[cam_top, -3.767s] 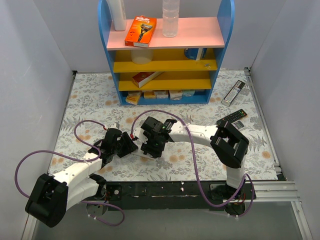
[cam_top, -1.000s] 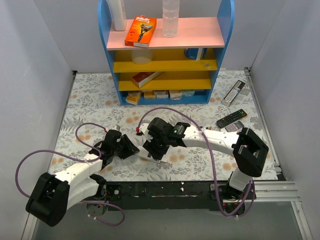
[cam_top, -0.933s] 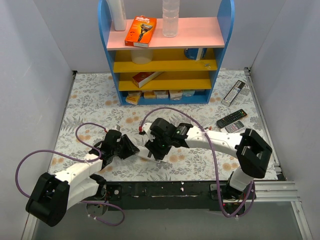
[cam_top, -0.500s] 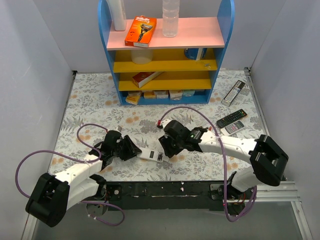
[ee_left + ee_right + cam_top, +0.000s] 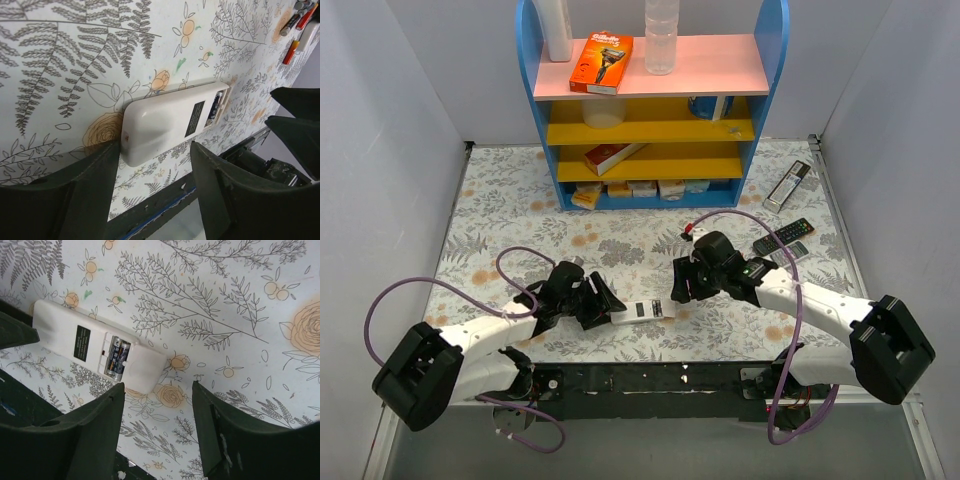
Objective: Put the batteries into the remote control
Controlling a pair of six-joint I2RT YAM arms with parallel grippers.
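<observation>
The remote control point(image 5: 642, 312) lies back-up on the flowered mat near the table's front edge. Its white back carries a dark label, and its battery bay stands uncovered with two batteries point(image 5: 116, 358) seated side by side in it. My left gripper point(image 5: 605, 305) is open just left of the remote. In the left wrist view, the left gripper point(image 5: 155, 149) has the remote control's point(image 5: 165, 122) rounded end at its fingertips, close to the left finger point(image 5: 95, 195). My right gripper point(image 5: 682, 285) hangs open to the remote's right, apart from it. The right gripper point(image 5: 159, 385) holds nothing. Loose batteries point(image 5: 292, 27) lie far off at the upper right.
A blue shelf unit point(image 5: 532, 110) with boxes and bottles stands at the back. A black remote point(image 5: 783, 237), a small pale one point(image 5: 792, 251) and a silver one point(image 5: 787, 186) lie at the right. The black front rail point(image 5: 670, 378) runs just below the remote.
My right gripper has lifted off the remote and drawn away to the right. The left gripper has moved right behind the remote and opened. The remote now lies a little farther right.
</observation>
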